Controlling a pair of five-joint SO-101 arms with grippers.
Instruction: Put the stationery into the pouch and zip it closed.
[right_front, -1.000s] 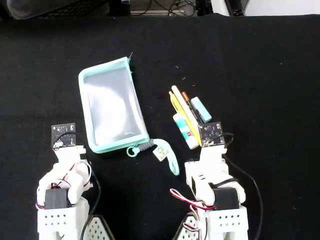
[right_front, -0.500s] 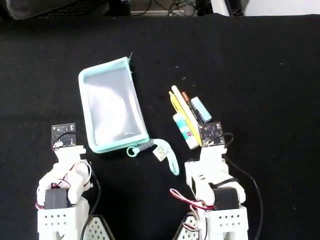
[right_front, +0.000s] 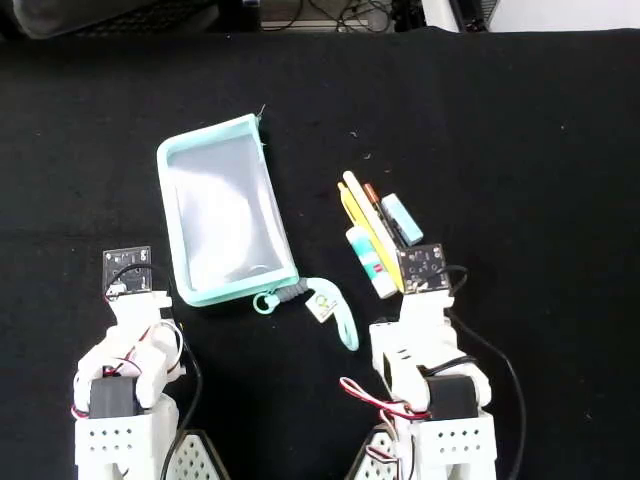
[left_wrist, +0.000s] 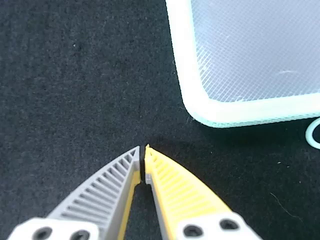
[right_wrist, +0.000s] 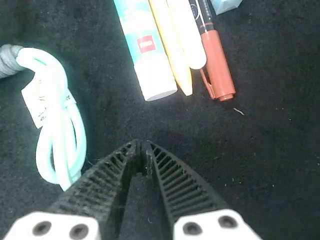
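A mint-edged clear pouch (right_front: 225, 212) lies flat on the black table, its corner (left_wrist: 240, 60) just beyond my left gripper (left_wrist: 143, 148), which is shut and empty on the cloth. The pouch's mint wrist strap (right_front: 340, 318) (right_wrist: 56, 135) trails toward the right arm. A bundle of stationery (right_front: 375, 230) lies to the pouch's right: a glue stick (right_wrist: 145, 55), a yellow pen (right_wrist: 172, 50), a cream pen (right_wrist: 187, 35), a brown pen (right_wrist: 215, 60) and a blue eraser (right_front: 402, 219). My right gripper (right_wrist: 142, 145) is shut and empty, just short of the pens' ends.
The black cloth covers the whole table (right_front: 520, 150). Cables and equipment sit beyond the far edge (right_front: 330, 15). Both arm bases (right_front: 125, 400) (right_front: 430, 400) stand at the near edge.
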